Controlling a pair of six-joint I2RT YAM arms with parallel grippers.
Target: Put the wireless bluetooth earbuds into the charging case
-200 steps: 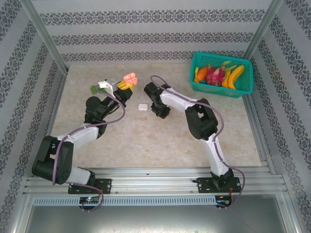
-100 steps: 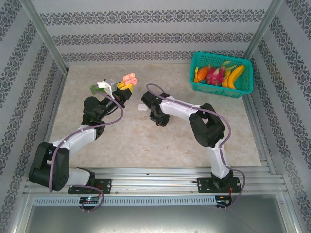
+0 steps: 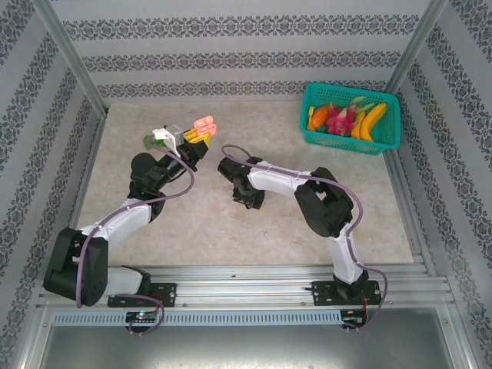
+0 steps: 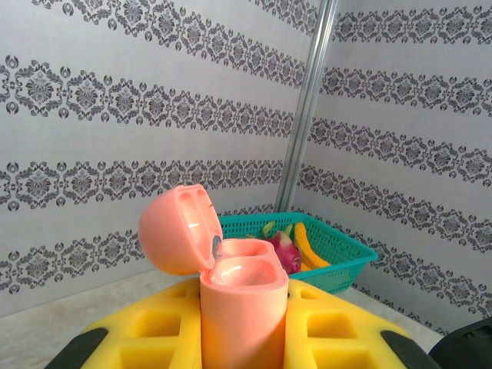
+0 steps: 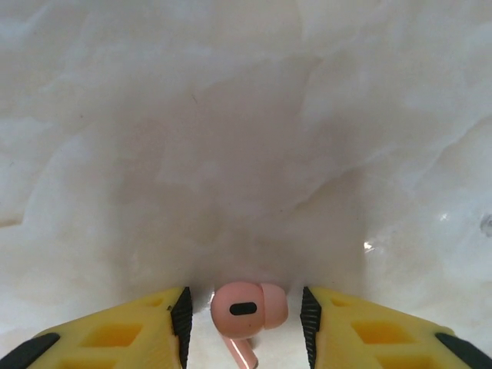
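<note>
L gripper point(image 4: 242, 330) clenched on open pink case point(image 4: 234, 288), held up | R gripper point(image 5: 245, 314) spread, straddling pink earbud point(image 5: 247, 306) lying on surface point(image 5: 231, 115), no contact | risk: rounded bud likely squirts/rolls out if pinch lands off-centre; skewed grasp could jam stem at case socket

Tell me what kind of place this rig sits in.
Probably a staged lab test cell, not a real home: wallpapered panels held by aluminium posts, a marble-look tabletop, and a teal basket of fruit, likely toys.
</note>
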